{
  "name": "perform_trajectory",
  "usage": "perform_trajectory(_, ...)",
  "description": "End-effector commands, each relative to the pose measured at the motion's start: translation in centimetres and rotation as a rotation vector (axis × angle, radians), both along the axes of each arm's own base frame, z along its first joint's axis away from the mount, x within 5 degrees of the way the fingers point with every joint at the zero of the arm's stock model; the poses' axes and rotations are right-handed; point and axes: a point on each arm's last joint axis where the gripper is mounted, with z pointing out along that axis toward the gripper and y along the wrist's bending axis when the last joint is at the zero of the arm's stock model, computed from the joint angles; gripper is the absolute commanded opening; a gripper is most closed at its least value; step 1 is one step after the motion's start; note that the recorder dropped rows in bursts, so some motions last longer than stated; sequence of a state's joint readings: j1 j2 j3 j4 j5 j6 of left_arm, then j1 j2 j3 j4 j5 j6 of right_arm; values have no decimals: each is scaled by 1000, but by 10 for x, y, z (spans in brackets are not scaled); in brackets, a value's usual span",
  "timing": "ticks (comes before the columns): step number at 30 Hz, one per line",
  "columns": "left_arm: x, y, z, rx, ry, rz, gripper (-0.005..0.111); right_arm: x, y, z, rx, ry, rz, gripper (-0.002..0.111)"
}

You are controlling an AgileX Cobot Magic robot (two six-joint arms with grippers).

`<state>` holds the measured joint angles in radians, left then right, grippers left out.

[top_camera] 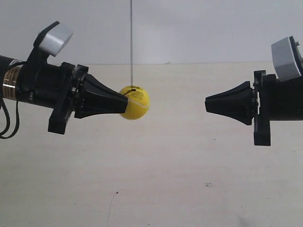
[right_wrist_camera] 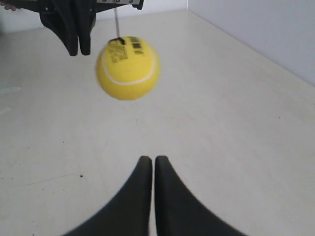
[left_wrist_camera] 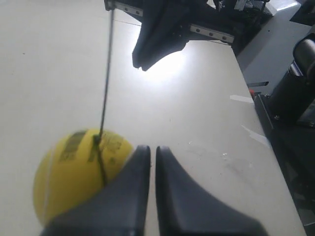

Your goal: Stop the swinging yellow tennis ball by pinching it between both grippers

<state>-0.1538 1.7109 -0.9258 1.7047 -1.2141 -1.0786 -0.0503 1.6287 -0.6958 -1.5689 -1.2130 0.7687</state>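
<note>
left gripper (top_camera: 122, 103) horizontal, jaws closed to thin slit, gripping nothing; tip at side of yellow tennis ball (top_camera: 136, 103), contact unclear. Ball hangs on string (top_camera: 131, 42). right gripper (top_camera: 209, 104) level, facing it, likewise closed and empty, well apart from ball.

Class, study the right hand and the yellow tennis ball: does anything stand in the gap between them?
Nothing visible does. Only open air lies between the right hand and the yellow tennis ball. The string rises straight up from the ball, out of that line, and the left hand is on the ball's opposite side.
</note>
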Motion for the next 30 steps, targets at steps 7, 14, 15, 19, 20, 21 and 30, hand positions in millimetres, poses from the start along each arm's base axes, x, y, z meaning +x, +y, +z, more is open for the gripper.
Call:
perform_trajectory(7,3,-3,-3,-22,11,2,5,1,0,3,12,-15,-2,0)
perform_trajectory(14,3,-3,-3,-23,4,1,5,3,0,4,23,-35,-15,0)
perform_trajectory(15,3,-3,-3,-23,0,0,5,3,0,4,23,-35,-15,0)
perform_trajectory(19,3,-3,-3,-21,-3,-2,5,3,0,4,22,-48,-16,0)
perform_trajectory(20,3,-3,-4,-17,-4,-7,5,3,0,4,21,-53,-15,0)
perform_trajectory(21,3,-3,-4,-15,-4,-8,5,3,0,4,21,-53,-15,0)
perform_trajectory(30,6,-4,-15,-12,17,-10,5,10,0,-7,35,-22,-33,0)
